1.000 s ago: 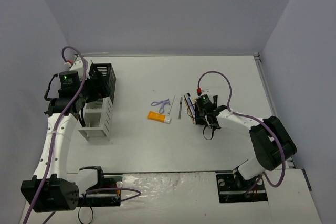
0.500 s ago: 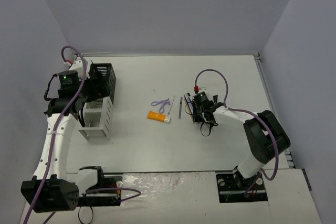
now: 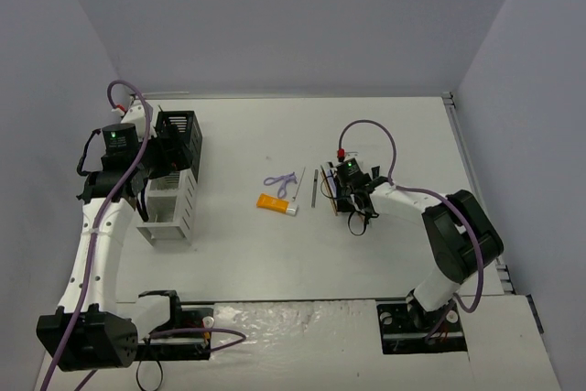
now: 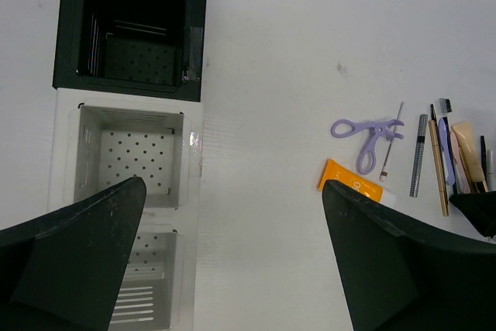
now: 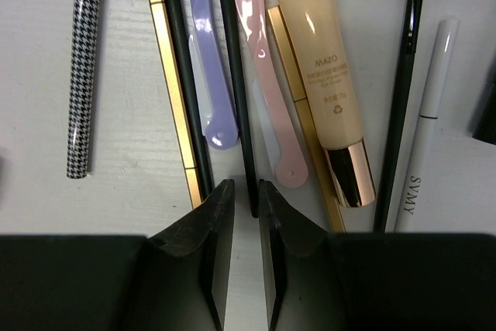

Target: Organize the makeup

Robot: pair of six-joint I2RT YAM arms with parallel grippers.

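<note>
In the right wrist view my right gripper (image 5: pixel 240 191) has its jaws closed to a narrow gap around the near end of a thin black pencil (image 5: pixel 235 75), which lies on the table. Beside it lie a gold-and-black pencil (image 5: pixel 172 75), a purple spatula (image 5: pixel 209 60), a pink spatula (image 5: pixel 260 60), a beige tube (image 5: pixel 322 60), a white pencil (image 5: pixel 430 114) and a houndstooth pencil (image 5: pixel 84 60). The orange tube (image 4: pixel 350 187) and purple looped tool (image 4: pixel 364 133) lie further left. My left gripper (image 4: pixel 232 253) is open and empty beside the rack (image 4: pixel 194 153).
The black-and-white compartment rack (image 3: pixel 174 190) stands at the left, its compartments showing nothing inside in the left wrist view. The orange tube (image 3: pixel 273 202) and purple tool (image 3: pixel 282 181) lie mid-table. The right gripper (image 3: pixel 340 204) sits low over the row of pencils.
The right gripper has shifted slightly left and settled at the near ends of the pencils. The left arm has not moved.
</note>
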